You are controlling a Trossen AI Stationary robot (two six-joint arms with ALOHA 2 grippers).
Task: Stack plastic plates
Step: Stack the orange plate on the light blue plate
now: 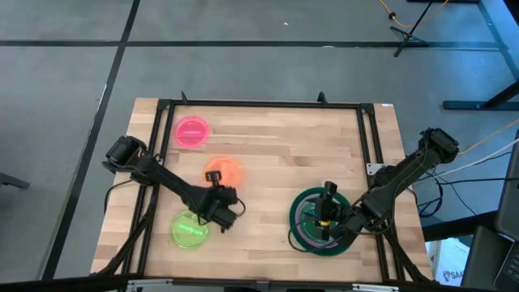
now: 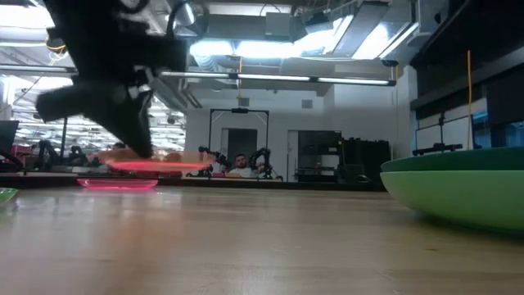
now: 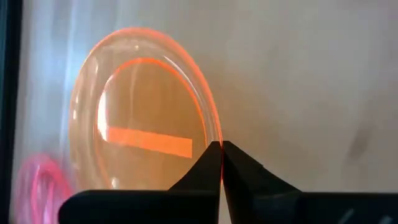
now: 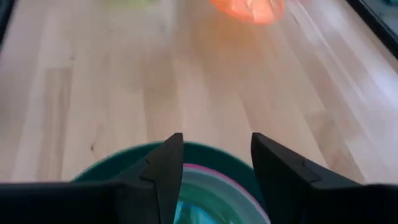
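Observation:
The orange translucent plate (image 1: pixel 225 171) is in my left gripper (image 1: pixel 216 183), left of the table's middle. It shows large in the left wrist view (image 3: pixel 143 124) and hovers over the wood in the low view (image 2: pixel 160 161). My left gripper (image 3: pixel 219 155) is shut on its rim. The pink plate (image 1: pixel 192 131) lies flat near the far left edge, and the yellow-green plate (image 1: pixel 189 231) lies flat near the near left edge. A stack of plates (image 1: pixel 320 223) with a dark green one at the bottom sits right of centre. My right gripper (image 1: pixel 325 212) hangs open over the stack (image 4: pixel 205 199). My left gripper pinches the orange plate's rim (image 3: pixel 214 134) on its near side between the two fingers. The fingers come down at a steep slant from the table's near-left side. The plate is lifted clear of the table and sits about level in the low view (image 2: pixel 176 161).
A black frame (image 1: pixel 259 104) runs around the wooden table top. Bare wood (image 1: pixel 276 154) lies between the orange plate and the stack. The stack's green bottom plate (image 2: pixel 458 188) fills the right of the low view. A person (image 2: pixel 240 166) sits far behind the table.

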